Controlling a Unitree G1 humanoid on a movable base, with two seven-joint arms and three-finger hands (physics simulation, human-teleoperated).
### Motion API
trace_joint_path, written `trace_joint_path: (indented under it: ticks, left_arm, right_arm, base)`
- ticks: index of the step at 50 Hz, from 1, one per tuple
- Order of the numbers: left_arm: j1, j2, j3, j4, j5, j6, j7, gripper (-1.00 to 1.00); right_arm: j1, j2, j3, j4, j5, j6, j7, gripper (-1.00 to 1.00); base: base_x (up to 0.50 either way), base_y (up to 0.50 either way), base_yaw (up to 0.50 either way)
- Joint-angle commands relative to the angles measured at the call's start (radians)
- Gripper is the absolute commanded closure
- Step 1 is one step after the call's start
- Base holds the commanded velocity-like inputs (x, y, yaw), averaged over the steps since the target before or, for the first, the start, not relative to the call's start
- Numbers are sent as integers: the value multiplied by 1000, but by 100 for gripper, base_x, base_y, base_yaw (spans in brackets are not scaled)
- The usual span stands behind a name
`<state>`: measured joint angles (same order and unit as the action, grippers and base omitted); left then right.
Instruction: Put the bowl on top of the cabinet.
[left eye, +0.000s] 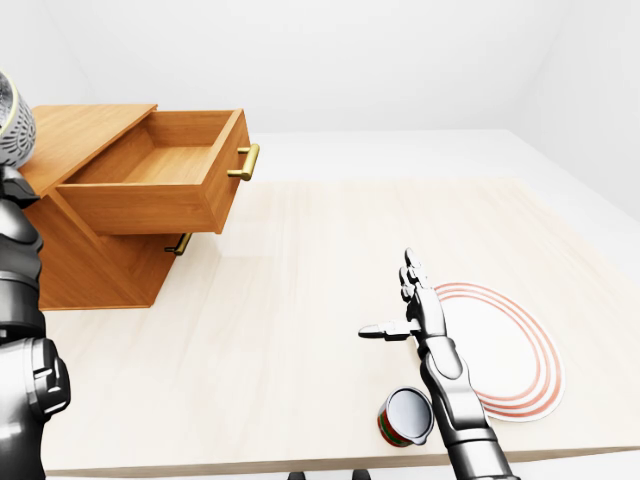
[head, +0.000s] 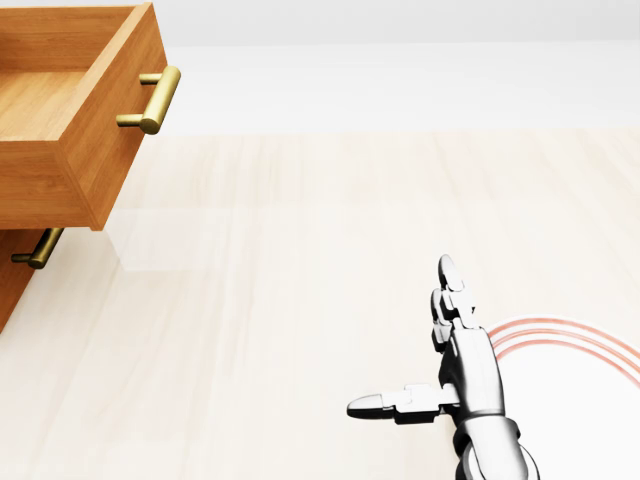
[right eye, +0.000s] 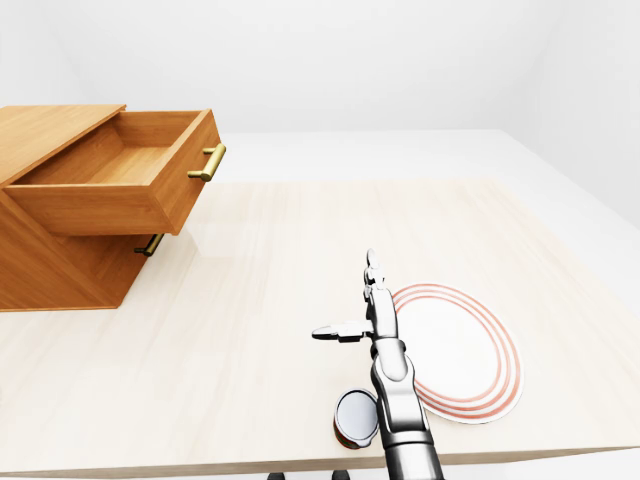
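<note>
The patterned grey bowl (left eye: 12, 120) sits at the left-eye view's left edge, above the left arm (left eye: 20, 300); the left hand's grip cannot be told. It should be set flat on the cabinet (left eye: 85, 135) top, clear of the open drawer (left eye: 160, 195). The right hand (left eye: 420, 315) hangs spread and empty beside the plate (left eye: 520, 350).

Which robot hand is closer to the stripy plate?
Right. The right hand hovers open at the plate's left edge. The left arm is far off at the left edge of the left-eye view, by the cabinet.
</note>
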<state>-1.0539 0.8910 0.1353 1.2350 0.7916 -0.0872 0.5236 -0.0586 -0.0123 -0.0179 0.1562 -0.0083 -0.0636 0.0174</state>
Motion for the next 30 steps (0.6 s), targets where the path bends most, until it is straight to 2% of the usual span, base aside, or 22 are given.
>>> trace_joint_path:
  ticks: [1,3,14,19,21,22,30]
  left_arm:
    - [18,-2,-5,26,56,0,0,91]
    - [28,0,-29,19,108,0,0,91]
    - [31,-9,-11,26,122,0,0,90]
    - [34,-7,-9,26,121,0,0,81]
    - [36,-8,-10,27,124,0,0,37]
    - [35,-10,-13,29,130,0,0,-100]
    - [37,-13,-14,34,138,0,0,-100]
  right_arm:
    - [0,0,0,3,-1,-2,-1,-100]
    - [2,0,0,-2,0,0,-1,-100]
    - [-2,0,0,8,0,-4,-1,-100]
    - [-5,0,-1,15,0,-6,-1,-100]
    - [-8,0,0,21,-1,-9,-2,-100]
    - [-11,0,-1,28,-1,-11,-2,-100]
    - [-13,-1,-1,29,0,-10,-3,-100]
  base:
    - [0,0,0]
    - [0,0,0]
    - [0,0,0]
    - [0,0,0]
    - [0,0,0]
    - [0,0,0]
    - [0,0,0]
